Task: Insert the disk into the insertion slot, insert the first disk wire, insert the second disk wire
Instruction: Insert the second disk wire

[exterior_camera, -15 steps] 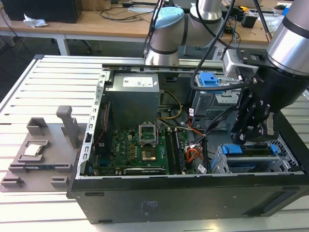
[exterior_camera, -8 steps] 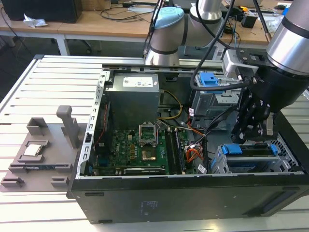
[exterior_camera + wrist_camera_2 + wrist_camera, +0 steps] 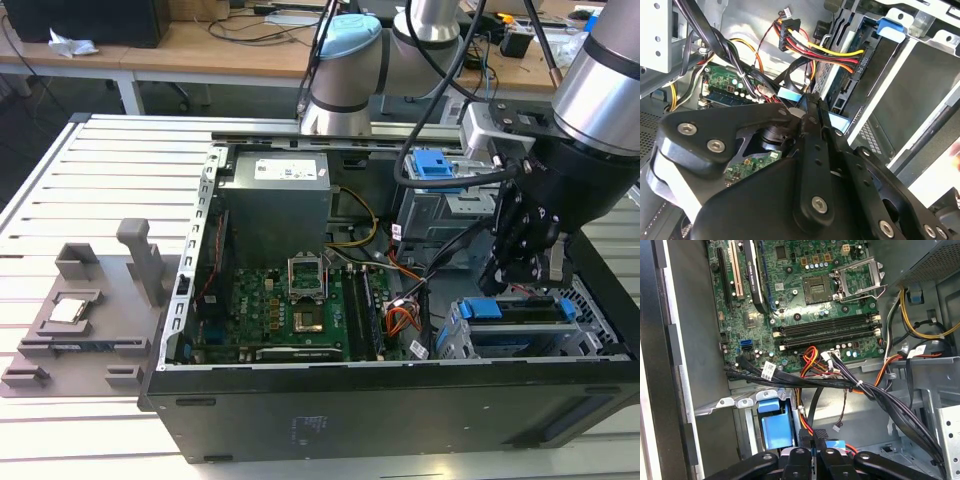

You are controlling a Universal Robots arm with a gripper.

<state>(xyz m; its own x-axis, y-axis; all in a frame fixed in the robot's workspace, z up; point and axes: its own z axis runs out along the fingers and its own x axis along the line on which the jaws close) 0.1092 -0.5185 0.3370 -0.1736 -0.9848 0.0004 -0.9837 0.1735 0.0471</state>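
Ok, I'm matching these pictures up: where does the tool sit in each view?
Exterior view: the tool, at the exterior view's right, over the disk.
Second wrist view: the tool, shut on the second disk wire at its blue plug.
First wrist view: the tool, near the black cable bundle.
Shared landmark: the green motherboard.

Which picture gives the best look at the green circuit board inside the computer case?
The first wrist view: the green circuit board lies open with its square chip socket and long black slots. The exterior view shows the whole board from farther off, between the case walls. The second wrist view catches bits of it behind cables and the gripper.
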